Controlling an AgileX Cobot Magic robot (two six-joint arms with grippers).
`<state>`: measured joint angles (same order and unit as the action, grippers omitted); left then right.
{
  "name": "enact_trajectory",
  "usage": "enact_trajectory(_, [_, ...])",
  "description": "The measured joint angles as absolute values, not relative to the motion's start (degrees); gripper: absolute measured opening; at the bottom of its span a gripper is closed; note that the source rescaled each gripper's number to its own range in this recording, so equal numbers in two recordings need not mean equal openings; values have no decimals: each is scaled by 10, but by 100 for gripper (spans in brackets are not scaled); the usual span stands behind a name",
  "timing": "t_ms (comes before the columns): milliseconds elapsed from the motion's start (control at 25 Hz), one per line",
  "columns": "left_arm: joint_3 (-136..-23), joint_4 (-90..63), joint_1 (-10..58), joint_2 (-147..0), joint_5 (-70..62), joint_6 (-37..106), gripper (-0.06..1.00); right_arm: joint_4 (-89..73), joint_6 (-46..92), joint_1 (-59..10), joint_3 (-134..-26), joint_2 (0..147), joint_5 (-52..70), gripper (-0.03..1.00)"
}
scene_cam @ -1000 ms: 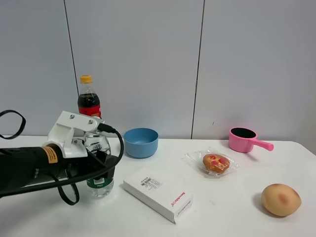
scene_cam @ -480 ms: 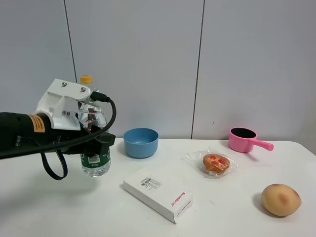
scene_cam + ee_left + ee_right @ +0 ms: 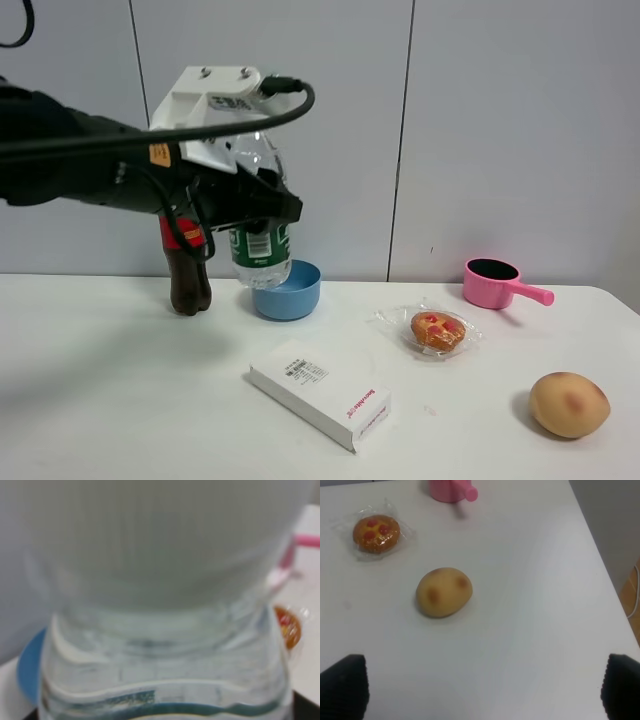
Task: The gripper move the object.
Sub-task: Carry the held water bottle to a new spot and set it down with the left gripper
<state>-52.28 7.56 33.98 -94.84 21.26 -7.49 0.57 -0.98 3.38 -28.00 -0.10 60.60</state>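
**A:** The left gripper (image 3: 250, 207) had its black fingers pinched on the water bottle (image 3: 260, 247), gripping the clear shoulder above the green label, upper left of the high view.

**B:** And the bottle hung upright, clear of the table (image 3: 120, 400), its base just over the blue bowl (image 3: 295, 292), with the cola bottle (image 3: 186, 285) close on its left.

**A:** So how to carry it well?

**B:** My call: hold the squeeze steady, keep it level and swing wide of the cola bottle, which looked easy to topple. Set it flat on bare table before letting go.

**A:** The right gripper (image 3: 482, 687)?

**B:** Spread wide, holding nothing, short of the round bun (image 3: 443, 592).
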Motion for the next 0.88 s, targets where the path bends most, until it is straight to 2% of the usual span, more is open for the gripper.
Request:
enact_trajectory(360, [-654, 77, 374, -1058, 177, -75, 2, 6, -10, 34, -280, -1, 606, 100])
enact_trajectory(880, [-784, 127, 376, -1216, 180, -131, 2, 6, -10, 34, -280, -1, 606, 100])
